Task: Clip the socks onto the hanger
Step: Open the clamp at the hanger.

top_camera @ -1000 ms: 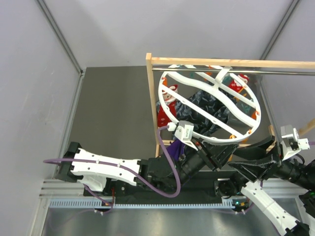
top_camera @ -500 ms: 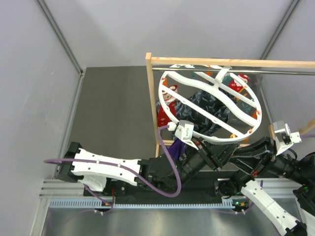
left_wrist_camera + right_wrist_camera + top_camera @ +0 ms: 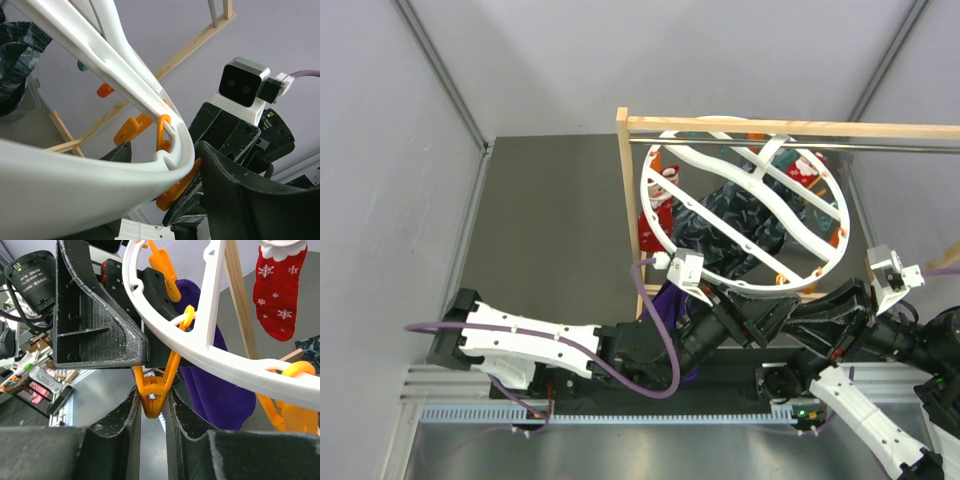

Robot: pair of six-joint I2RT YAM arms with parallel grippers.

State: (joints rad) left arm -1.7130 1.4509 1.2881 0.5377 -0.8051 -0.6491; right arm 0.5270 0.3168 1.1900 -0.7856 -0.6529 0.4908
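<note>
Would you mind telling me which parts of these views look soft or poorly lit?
Top external: evenly lit and sharp, no glare. Left wrist: the hanger rim nearest the lens is blurred and washed out. Right wrist: the orange clip is crisp, but the dark fingers of the right hand lose detail in shadow.

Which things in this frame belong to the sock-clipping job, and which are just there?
In the job:
hanger, next to the left pincer
orange clip, pinched by the right pincer
purple sock
red sock
dark patterned sock

Just there:
wooden rack
metal rod
purple cable
table
</note>
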